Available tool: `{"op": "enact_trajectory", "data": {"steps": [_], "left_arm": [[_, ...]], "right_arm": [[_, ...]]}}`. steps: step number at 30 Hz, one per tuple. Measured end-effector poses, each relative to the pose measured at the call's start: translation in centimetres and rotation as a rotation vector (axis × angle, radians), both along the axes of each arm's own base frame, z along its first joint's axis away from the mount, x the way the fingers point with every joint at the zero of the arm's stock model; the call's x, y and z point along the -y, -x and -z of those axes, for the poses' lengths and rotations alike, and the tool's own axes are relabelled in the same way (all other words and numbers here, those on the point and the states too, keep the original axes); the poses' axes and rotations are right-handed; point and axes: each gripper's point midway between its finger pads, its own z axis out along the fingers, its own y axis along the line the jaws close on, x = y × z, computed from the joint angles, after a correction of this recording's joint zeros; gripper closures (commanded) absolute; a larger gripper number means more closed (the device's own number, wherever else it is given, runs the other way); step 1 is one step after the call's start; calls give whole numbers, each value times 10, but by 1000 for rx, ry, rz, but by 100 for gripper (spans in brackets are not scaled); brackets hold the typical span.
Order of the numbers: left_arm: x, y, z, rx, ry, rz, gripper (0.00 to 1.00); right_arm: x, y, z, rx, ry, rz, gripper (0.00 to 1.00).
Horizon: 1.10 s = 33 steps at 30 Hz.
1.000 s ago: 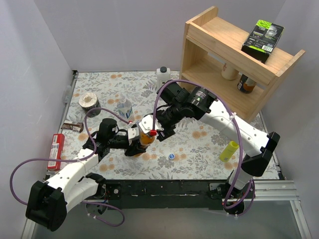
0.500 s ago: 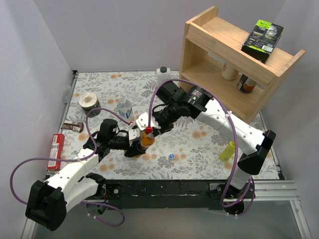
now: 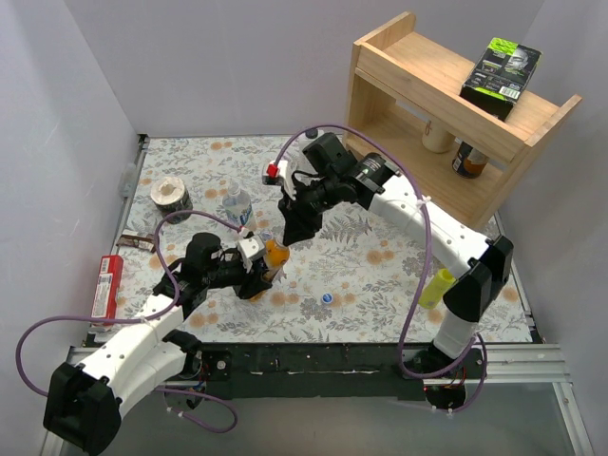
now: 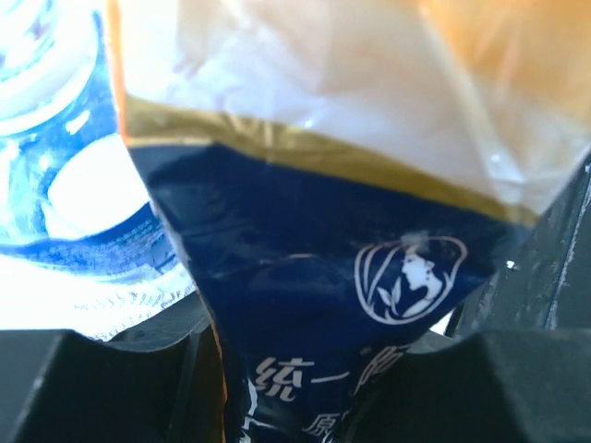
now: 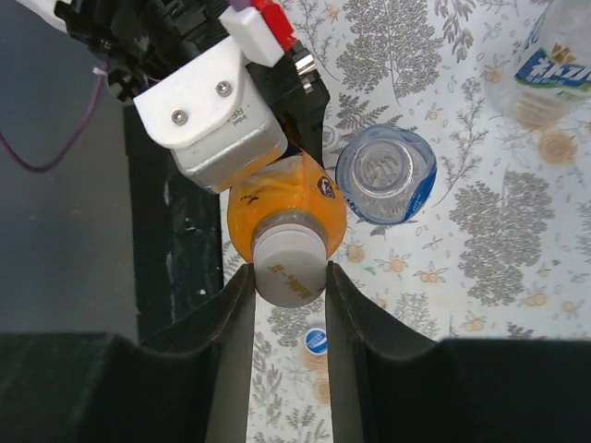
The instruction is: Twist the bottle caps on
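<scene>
— Where's the orange bottle [image 3: 276, 254]?
— Centre-left of the overhead view, clamped low down by the left gripper [image 3: 259, 275].
— And its whitish cap [image 5: 288, 266]?
— On the bottle's top, lower centre of the right wrist view, pinched by the right gripper [image 5: 288, 280].

walls [image 3: 237, 66]: pale grey | shelf [image 3: 399, 76]: wooden | table [image 3: 380, 285]: floral cloth

The tabletop [image 3: 380, 275] has flowers on it. A blue cap [image 3: 326, 298] lies near the front middle. A yellow bottle [image 3: 436, 288] lies at the right. A clear bottle [image 3: 237, 205] and a tape roll [image 3: 171, 195] stand at the far left, with a brown bar [image 3: 141, 243] and a red box [image 3: 108, 288] nearer. A white bottle [image 3: 309, 147] stands at the back, beside a wooden shelf [image 3: 399, 57].
</scene>
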Motion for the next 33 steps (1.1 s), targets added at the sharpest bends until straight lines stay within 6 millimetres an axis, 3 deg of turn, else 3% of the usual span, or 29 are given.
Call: {"op": "enact_trajectory", "data": {"steps": [1,2,5,10,15,17,20,26,33], "left_arm": [[0,1,1,-13,0,-7,100],[-1,1,1,-20,0,-11,100],[3,1,-6,6,20,23,100],[11,4,-23,80,37,134,100],[15,14,-17,66,23,243,100],[15,18,-13,54,18,268,100],[15,23,-12,46,15,293,100],[16,24,-18,65,23,322,100],[15,27,-16,65,16,335,100]], "right_arm": [[-2,-3,0,-37,-4,15,52],[-4,-5,-1,-64,-7,19,45],[-8,-9,-10,-100,-5,-3,36],[6,1,-39,64,-66,-167,34],[49,38,-50,297,-118,-311,35],[54,51,-55,376,-142,-370,36],[48,59,-58,464,-176,-443,36],[32,44,-43,542,-167,-492,37],[25,43,-35,593,-169,-554,40]]}}
